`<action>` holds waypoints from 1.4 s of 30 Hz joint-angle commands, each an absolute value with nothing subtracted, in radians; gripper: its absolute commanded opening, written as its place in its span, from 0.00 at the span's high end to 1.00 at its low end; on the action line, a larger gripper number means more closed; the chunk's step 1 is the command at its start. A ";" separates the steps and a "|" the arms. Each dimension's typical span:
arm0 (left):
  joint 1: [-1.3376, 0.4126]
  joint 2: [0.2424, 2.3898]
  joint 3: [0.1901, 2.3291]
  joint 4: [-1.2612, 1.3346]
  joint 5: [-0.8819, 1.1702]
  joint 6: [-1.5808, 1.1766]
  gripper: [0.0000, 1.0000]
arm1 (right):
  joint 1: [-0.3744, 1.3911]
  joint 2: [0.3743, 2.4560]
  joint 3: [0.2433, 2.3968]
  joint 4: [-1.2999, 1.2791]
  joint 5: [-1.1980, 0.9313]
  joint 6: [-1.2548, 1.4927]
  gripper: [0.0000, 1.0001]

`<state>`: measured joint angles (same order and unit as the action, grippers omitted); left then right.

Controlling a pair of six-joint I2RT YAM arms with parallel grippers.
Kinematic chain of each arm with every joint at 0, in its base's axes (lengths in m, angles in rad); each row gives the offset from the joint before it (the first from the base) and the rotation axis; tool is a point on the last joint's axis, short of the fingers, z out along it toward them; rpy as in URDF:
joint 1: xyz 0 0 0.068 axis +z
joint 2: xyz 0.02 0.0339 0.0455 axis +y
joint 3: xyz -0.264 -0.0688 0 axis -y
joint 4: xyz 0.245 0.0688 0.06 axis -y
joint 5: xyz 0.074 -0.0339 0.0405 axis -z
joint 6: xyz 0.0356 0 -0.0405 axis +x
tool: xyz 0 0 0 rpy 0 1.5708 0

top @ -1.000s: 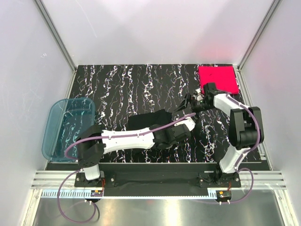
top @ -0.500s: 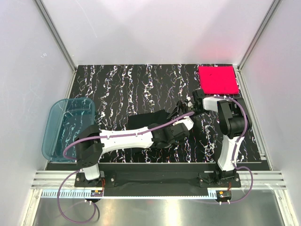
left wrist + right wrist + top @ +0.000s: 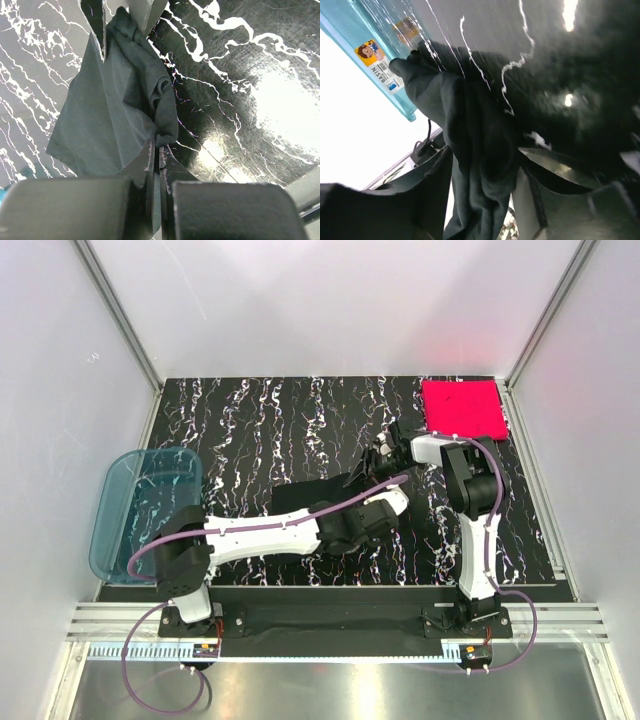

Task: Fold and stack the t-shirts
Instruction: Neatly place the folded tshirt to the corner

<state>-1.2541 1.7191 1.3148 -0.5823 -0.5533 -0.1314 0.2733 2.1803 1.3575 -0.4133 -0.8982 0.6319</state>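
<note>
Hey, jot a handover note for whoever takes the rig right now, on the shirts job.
Left gripper: shut on the black shirt.
Right gripper: jaws around the same shirt, grip unclear.
Pink shirt: folded square at the far right corner of the table.
Done: pink folded. Left: fold the black one, stack both.

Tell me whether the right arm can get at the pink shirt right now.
Likely yes for reach: the pink shirt lies bare at the far right corner, close beside the right arm, nothing between. But the right gripper has the black shirt between its fingers, so it is busy.
</note>
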 commanded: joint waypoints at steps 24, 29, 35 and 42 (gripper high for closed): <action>-1.039 0.861 1.137 -0.847 -0.371 -0.555 0.29 | 0.324 2.065 1.824 -0.860 -0.106 0.104 1.00; -1.037 0.766 1.100 -0.884 -0.339 -0.483 0.27 | 0.324 2.016 1.879 -0.854 0.121 -0.029 1.00; -1.023 0.776 1.123 -0.914 -0.331 -0.381 0.25 | 0.324 2.180 2.245 -1.046 0.377 -0.123 1.00; -0.950 0.830 1.109 -0.876 -0.313 -0.243 0.22 | 0.278 2.259 2.468 -0.977 0.468 -0.242 1.00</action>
<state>-0.9897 0.8051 1.0863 -0.9253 -0.3424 -0.3405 0.3069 2.2131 2.3482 -0.9932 0.3622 -0.1543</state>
